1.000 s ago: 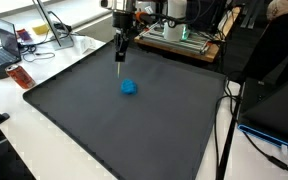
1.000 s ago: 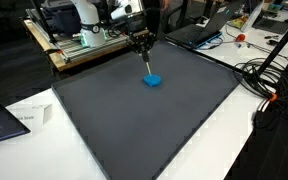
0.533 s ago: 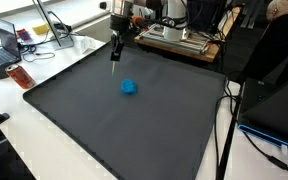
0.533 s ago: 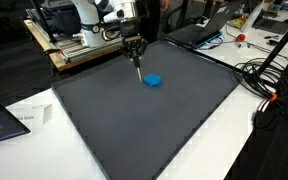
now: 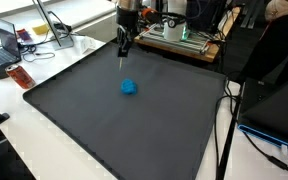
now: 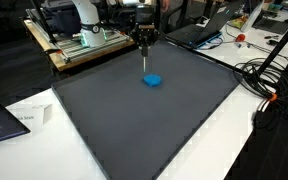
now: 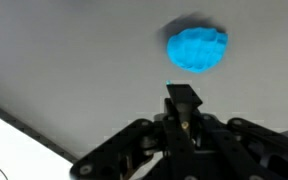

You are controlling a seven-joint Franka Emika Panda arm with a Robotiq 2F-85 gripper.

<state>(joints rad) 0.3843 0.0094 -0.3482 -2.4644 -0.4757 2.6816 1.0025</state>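
Observation:
A blue crumpled lump (image 5: 129,87) (image 6: 152,80) lies on the dark grey mat (image 5: 104,120) (image 6: 144,120). My gripper (image 5: 125,40) (image 6: 144,42) hangs above the mat just behind the lump. It is shut on a thin pale pen (image 5: 122,52) (image 6: 144,58) that points down, its blue tip above the mat and clear of the lump. In the wrist view the gripper (image 7: 182,112) comes in from the bottom with the pen (image 7: 182,98) pinched between its fingers. The lump (image 7: 196,49) sits a little beyond the pen's tip.
A metal frame with equipment (image 5: 179,38) (image 6: 79,40) stands behind the mat. A laptop (image 5: 4,45) and a red object (image 5: 20,76) lie beside one edge. Cables (image 6: 269,75) and a tripod leg (image 6: 284,45) run along another side. A paper tag (image 6: 29,117) lies near a corner.
Half a second ago the gripper and pen had swung sideways away from the lump; they have now come back to roughly where they were a second ago. The lump has not moved.

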